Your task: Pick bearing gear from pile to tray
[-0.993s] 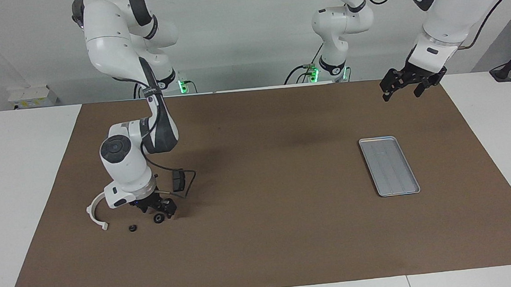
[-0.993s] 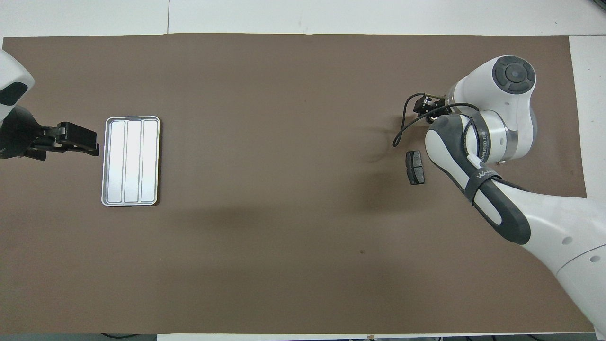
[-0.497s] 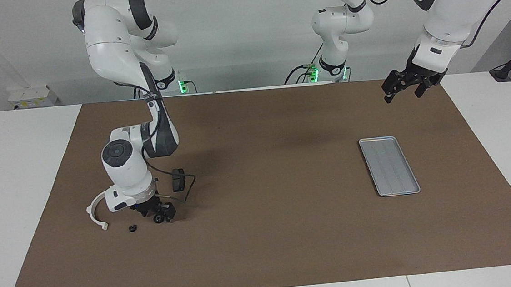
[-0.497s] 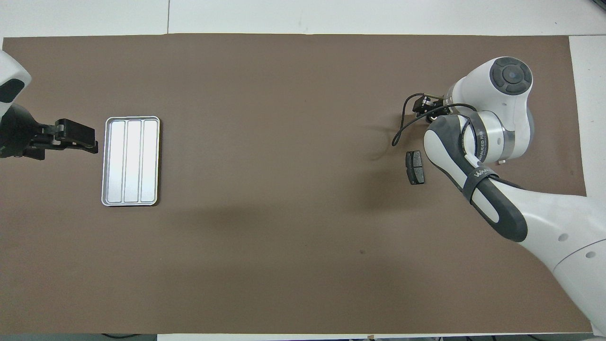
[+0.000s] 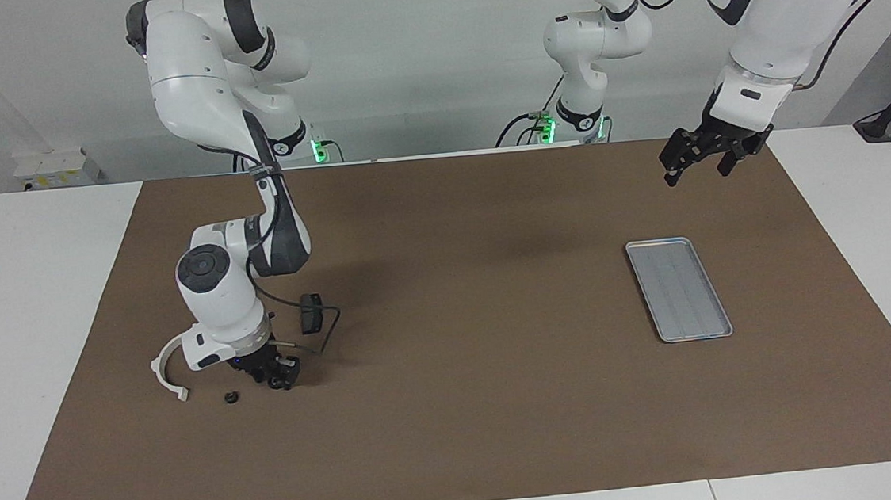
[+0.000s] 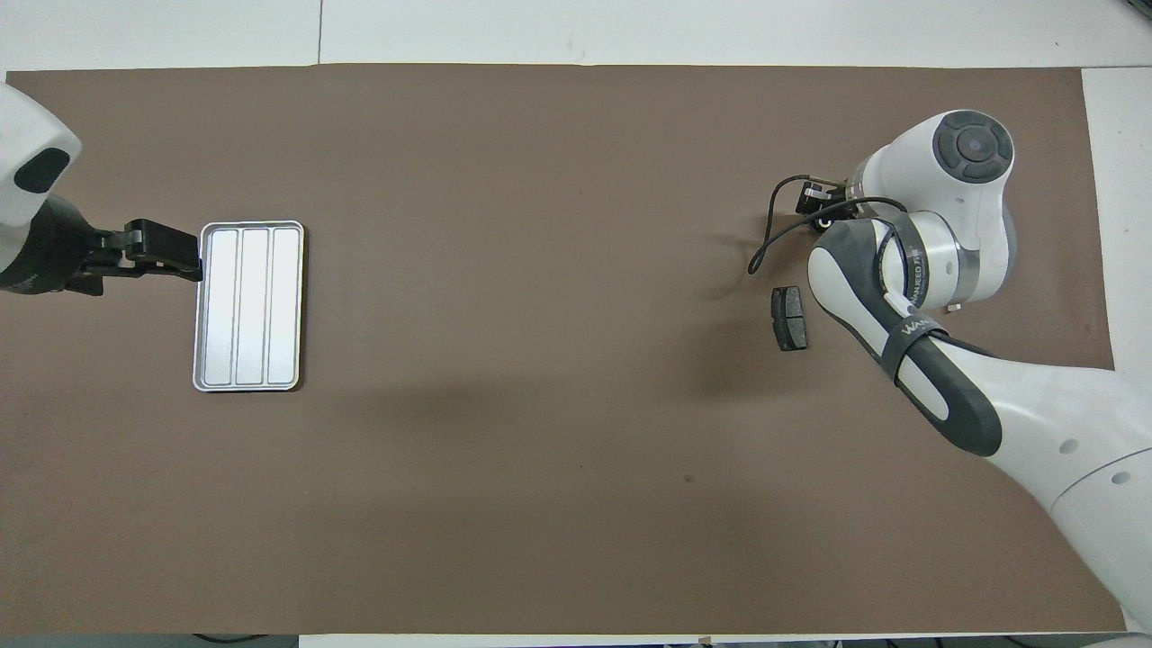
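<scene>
The pile lies toward the right arm's end of the table: a white plastic arc [image 5: 166, 370], a dark grey pad [image 5: 310, 312], also in the overhead view [image 6: 789, 318], and a small black round piece [image 5: 230, 396]. My right gripper [image 5: 280, 377] is down at the mat in the pile, closing beside another black round piece [image 5: 275, 383]. The arm hides most of it in the overhead view [image 6: 814, 195]. The silver tray [image 5: 679, 289] [image 6: 248, 306] lies empty toward the left arm's end. My left gripper [image 5: 697, 160] [image 6: 175, 255] is open, raised over the mat at the tray's rim.
A brown mat [image 5: 474, 407] covers the table, with white table edge around it. A black cable [image 6: 765, 238] loops from the right wrist over the mat beside the pad. A second dark pad does not show.
My right gripper has partly closed beside the black round piece at the mat. My left gripper has moved a little toward the tray.
</scene>
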{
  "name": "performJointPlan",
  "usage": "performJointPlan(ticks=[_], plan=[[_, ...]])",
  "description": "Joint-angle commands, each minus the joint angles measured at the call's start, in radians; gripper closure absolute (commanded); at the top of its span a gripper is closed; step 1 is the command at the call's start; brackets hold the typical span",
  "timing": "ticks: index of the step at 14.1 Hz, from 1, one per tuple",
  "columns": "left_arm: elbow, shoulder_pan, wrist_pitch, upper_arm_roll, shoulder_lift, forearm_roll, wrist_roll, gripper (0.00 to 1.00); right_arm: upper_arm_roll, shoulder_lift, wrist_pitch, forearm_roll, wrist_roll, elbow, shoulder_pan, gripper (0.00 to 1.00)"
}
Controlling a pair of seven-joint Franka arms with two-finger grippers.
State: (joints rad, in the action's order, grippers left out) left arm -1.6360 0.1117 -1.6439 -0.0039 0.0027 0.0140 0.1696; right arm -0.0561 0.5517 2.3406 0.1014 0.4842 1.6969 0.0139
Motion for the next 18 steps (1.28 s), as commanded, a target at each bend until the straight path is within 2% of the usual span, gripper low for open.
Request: performJointPlan(ticks=[1, 2, 3, 4, 5, 10, 11, 14, 16, 18], plan=[[-0.068, 0.022, -0.045, 0.01, -0.052, -0.025, 0.028, 0.0, -0.01, 0.017, 0.023, 0.015, 0.034, -0.013, -0.009, 0.43], [-0.065, 0.022, -0.037, 0.009, -0.052, -0.023, 0.069, 0.0, -0.01, 0.017, 0.023, 0.015, 0.042, -0.013, -0.009, 0.51], [-0.067, 0.02, -0.028, 0.008, -0.052, -0.023, 0.102, 0.0, -0.01, 0.017, 0.023, 0.015, 0.042, -0.013, -0.009, 0.64], [-0.068, 0.016, -0.016, 0.008, -0.053, -0.023, 0.103, 0.0, -0.01, 0.017, 0.022, 0.017, 0.042, -0.013, -0.009, 0.78], [-0.068, 0.013, -0.008, 0.008, -0.053, -0.023, 0.1, 0.0, -0.01, 0.017, 0.022, 0.023, 0.04, -0.013, -0.009, 1.0], [-0.061, 0.002, -0.034, 0.019, -0.05, -0.023, 0.111, 0.0, -0.01, 0.014, 0.0, 0.032, 0.025, -0.026, -0.006, 1.0], [-0.061, 0.002, -0.033, 0.019, -0.05, -0.023, 0.111, 0.0, -0.01, 0.014, -0.038, 0.041, 0.008, -0.055, -0.006, 1.0], [-0.041, 0.003, 0.007, 0.018, -0.052, -0.089, 0.102, 0.0, -0.013, -0.009, -0.275, 0.058, -0.053, -0.199, 0.003, 1.0], [-0.018, 0.002, 0.016, 0.021, -0.052, -0.1, 0.093, 0.0, -0.021, -0.057, -0.45, 0.057, -0.085, -0.273, 0.023, 1.0], [-0.042, -0.009, 0.009, 0.022, -0.065, -0.1, 0.042, 0.0, -0.021, -0.113, -0.62, 0.043, -0.079, -0.341, 0.079, 1.0]])
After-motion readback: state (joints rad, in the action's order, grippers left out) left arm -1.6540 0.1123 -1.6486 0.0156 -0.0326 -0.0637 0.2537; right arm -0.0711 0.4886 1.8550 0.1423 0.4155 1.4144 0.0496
